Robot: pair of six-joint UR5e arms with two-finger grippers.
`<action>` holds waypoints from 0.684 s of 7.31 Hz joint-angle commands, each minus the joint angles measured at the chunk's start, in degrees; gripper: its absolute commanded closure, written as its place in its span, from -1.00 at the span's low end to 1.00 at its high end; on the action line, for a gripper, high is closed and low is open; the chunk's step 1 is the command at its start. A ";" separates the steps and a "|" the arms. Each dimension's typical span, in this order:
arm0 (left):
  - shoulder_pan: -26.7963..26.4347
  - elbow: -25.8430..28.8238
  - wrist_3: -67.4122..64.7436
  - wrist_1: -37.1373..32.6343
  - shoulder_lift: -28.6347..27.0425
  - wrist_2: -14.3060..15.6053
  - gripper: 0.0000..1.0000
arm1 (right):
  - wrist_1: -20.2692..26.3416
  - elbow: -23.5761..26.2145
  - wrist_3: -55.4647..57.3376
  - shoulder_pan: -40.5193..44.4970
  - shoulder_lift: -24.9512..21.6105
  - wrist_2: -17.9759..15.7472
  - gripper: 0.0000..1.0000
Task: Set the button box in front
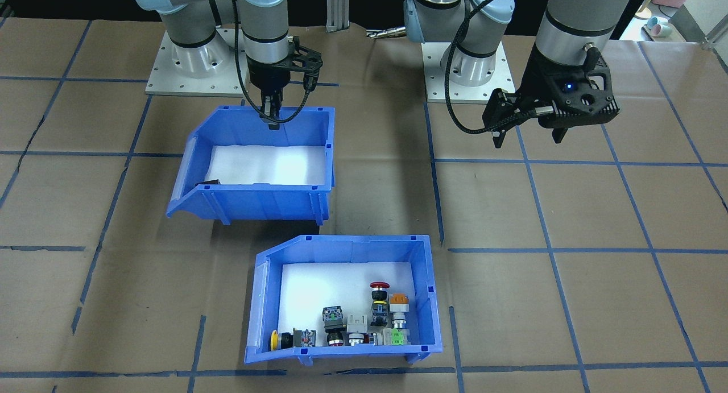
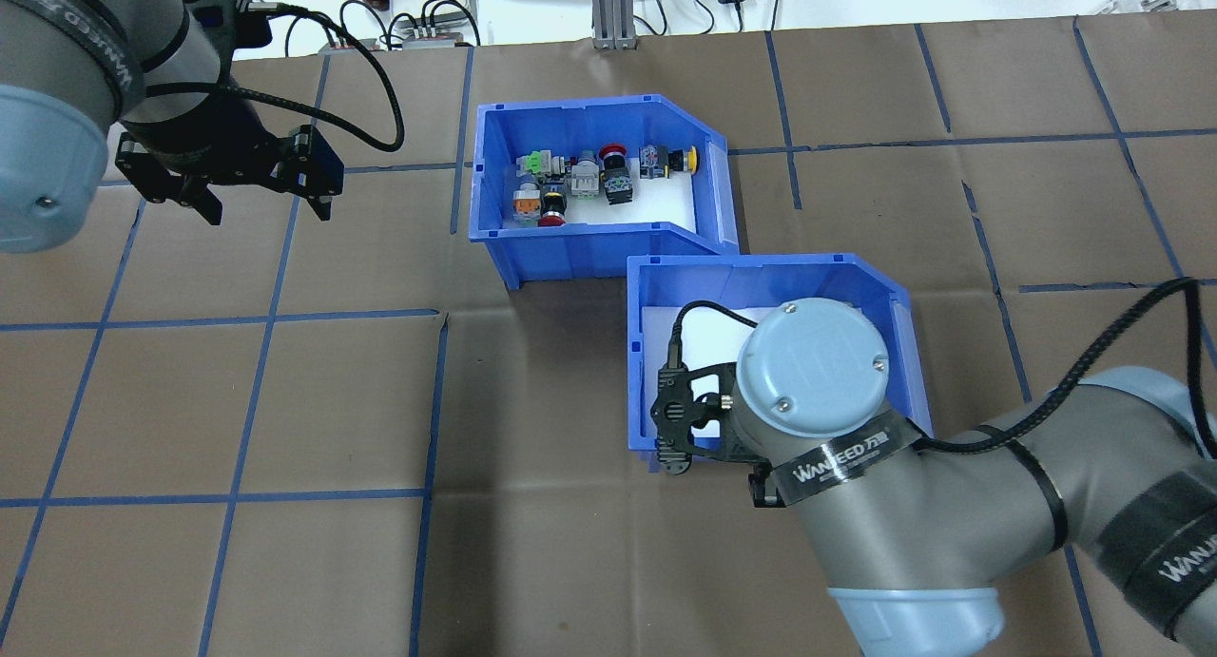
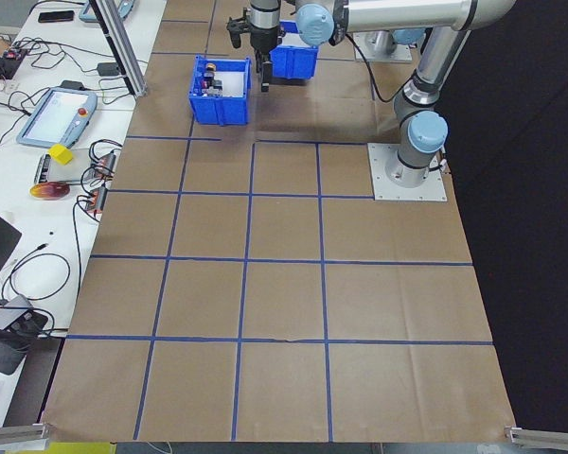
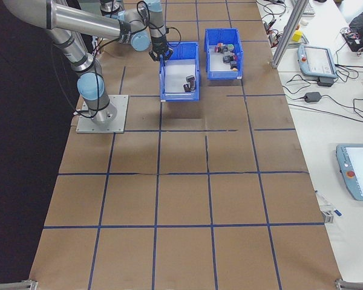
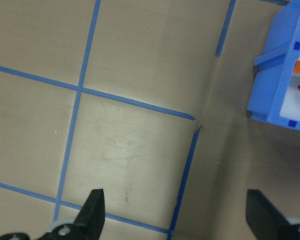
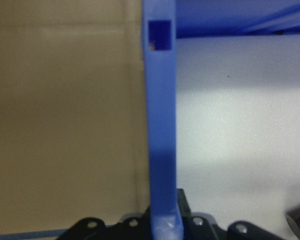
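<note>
The button box [image 1: 341, 354] is a blue bin with a white liner and stands nearest the front-facing camera. Its small switches, among them a red mushroom-cap one [image 1: 379, 285], crowd along one wall. In the overhead view the button box [image 2: 570, 243] lies on the far side. A second blue bin [image 1: 267, 202] sits closer to the robot's base. My right gripper [image 1: 272, 119] is shut on that bin's back wall [image 6: 162, 125]. Off to the side, my left gripper [image 1: 529, 137] hangs open over bare paper, and both its fingertips [image 5: 95, 207] show with nothing between them.
A dark part [image 1: 207, 183] lies in the second bin, which casts a shadow on the paper below it. Brown paper with a blue tape grid [image 2: 276, 315] covers the table. Cables and teach pendants [image 4: 317, 60] lie beyond the table's far edge.
</note>
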 commanded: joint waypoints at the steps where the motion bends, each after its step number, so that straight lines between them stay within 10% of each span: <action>1: 2.25 0.10 3.05 -3.56 1.79 -9.93 -0.98 | -4.54 -0.16 5.43 5.01 4.47 -0.25 0.82; 5: 0.77 -2.27 0.78 -7.53 6.53 -3.14 -0.99 | -7.63 -0.42 7.48 9.51 8.53 -2.36 0.81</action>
